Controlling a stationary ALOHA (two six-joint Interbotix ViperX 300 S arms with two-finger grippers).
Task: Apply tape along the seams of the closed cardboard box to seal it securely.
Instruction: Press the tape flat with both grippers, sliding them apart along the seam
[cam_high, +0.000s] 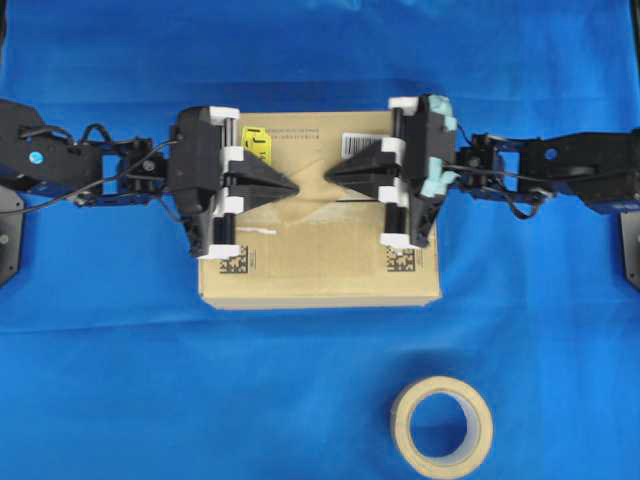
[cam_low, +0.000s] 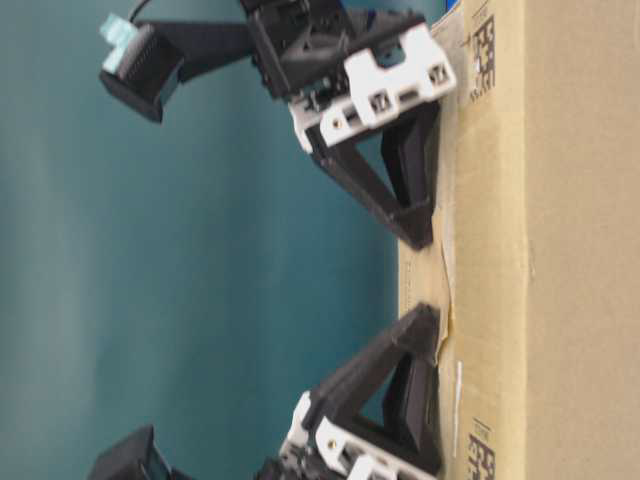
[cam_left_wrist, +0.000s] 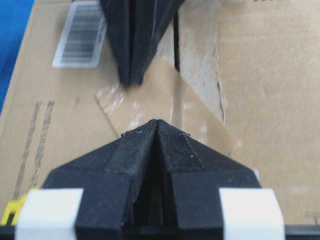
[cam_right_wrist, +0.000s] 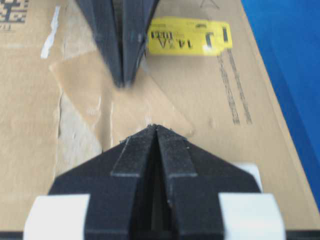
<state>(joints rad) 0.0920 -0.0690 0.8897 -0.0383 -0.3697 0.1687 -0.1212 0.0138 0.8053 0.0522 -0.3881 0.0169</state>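
Note:
The cardboard box (cam_high: 320, 280) lies in the middle of the blue cloth. A tan, glossy piece of tape (cam_left_wrist: 165, 100) lies flat and skewed across the seams (cam_left_wrist: 176, 45), also visible as the tape (cam_right_wrist: 100, 95) in the right wrist view. My left gripper (cam_high: 295, 187) is shut with nothing between its fingers, its tip (cam_left_wrist: 157, 121) down on the near part of the tape. The right gripper (cam_high: 327, 177) faces it from the other side, shut and empty as well, tip (cam_right_wrist: 156, 126) on the tape's opposite part. Seen from table level, both tips, right (cam_low: 420, 235) and left (cam_low: 425, 315), sit against the box top.
A beige tape roll (cam_high: 441, 427) lies on the cloth in front of the box, to the right. On the box top are a yellow sticker (cam_high: 257, 143), a white barcode label (cam_high: 362, 140) and two square codes (cam_high: 235, 263) (cam_high: 402, 259). Pale torn tape residue (cam_left_wrist: 200, 65) borders the seam.

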